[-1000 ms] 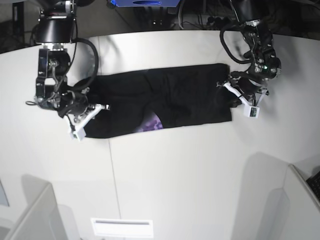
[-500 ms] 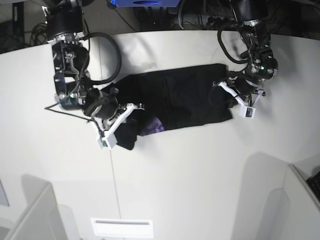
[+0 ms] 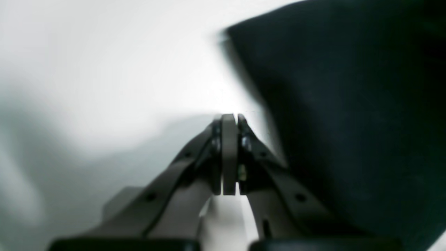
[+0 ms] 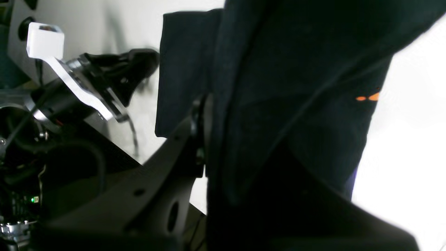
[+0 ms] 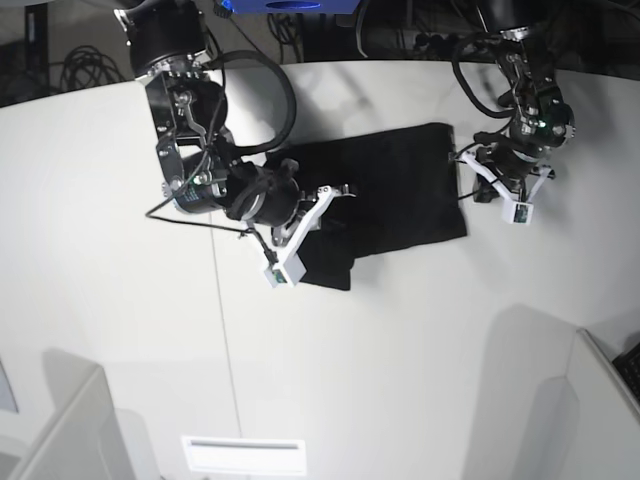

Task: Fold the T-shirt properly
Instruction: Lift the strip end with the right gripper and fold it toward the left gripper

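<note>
— What's on the white surface (image 5: 400, 340), and which way does it run?

— One black T-shirt (image 5: 400, 195), lying in the far middle part. Its long axis goes across the base view, left to right, with the right end flat and square-edged. The left end is lifted and bunched over itself, so the cloth is shorter on that side.

— How many arms, and where?

— Two. The right end effector (image 5: 318, 215) is at the raised left end of the shirt; the left end effector (image 5: 480, 180) sits at the shirt's right edge.

— Are they gripping?

— The right one is clamped on the T-shirt (image 4: 296, 104): in its wrist view black cloth hangs out of the nearly closed jaws, with a small orange mark and a sliver of purple at the fabric's edge. The left end effector (image 3: 230, 120) has its jaws pressed together with nothing between them; the T-shirt (image 3: 348, 104) lies just beside it.

— Any containers?

— None that I can make out.
</note>
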`<state>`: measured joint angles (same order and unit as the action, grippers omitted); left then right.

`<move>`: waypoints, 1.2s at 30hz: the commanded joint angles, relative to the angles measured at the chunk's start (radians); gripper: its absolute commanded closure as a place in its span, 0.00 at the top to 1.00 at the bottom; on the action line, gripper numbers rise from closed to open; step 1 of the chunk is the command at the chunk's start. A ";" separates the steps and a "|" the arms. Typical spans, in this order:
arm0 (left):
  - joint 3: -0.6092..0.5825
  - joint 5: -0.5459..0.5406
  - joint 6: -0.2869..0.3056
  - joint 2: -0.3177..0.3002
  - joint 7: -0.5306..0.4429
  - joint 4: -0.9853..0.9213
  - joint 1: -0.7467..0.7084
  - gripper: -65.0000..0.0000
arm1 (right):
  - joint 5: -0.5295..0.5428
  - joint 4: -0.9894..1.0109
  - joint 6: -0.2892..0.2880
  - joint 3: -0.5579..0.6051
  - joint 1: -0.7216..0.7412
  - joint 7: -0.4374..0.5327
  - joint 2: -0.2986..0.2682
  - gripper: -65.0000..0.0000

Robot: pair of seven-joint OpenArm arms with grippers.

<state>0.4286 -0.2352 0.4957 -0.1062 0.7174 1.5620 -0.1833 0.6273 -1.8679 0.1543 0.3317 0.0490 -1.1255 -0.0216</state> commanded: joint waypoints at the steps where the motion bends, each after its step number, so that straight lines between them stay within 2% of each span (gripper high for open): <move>1: 0.002 0.009 -0.007 -0.008 0.005 0.008 0.005 0.00 | 0.018 -0.014 -0.002 0.005 0.019 0.020 0.012 0.00; 7: 0.003 0.009 -0.006 -0.011 0.006 0.012 -0.014 0.00 | 0.012 0.012 -0.002 0.010 0.025 0.049 0.027 0.00; 12: 0.005 0.009 -0.002 -0.013 0.006 0.015 -0.029 0.00 | -0.142 -0.005 -0.002 0.010 0.041 0.049 0.027 0.00; 16: 0.005 0.001 -0.002 -0.031 0.005 0.015 -0.037 0.00 | -0.165 -0.046 -0.002 0.013 0.025 0.023 0.035 0.00; 23: 0.005 0.003 -0.002 -0.031 0.005 0.016 -0.051 0.00 | -0.175 -0.042 0.000 0.120 0.018 0.031 0.081 0.00; 29: 0.005 0.001 -0.002 -0.031 0.005 0.016 -0.063 0.00 | -0.307 0.023 0.000 0.177 0.019 0.094 0.127 0.00; 36: 0.005 0.001 -0.001 -0.033 0.005 0.018 -0.071 0.00 | -0.323 0.066 0.009 0.241 0.019 0.129 0.144 0.00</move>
<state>0.4316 -0.2554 0.4969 -0.1341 0.6834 1.5757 -0.2474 0.3027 -1.7851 0.1589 0.5716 0.0502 -1.0115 0.1101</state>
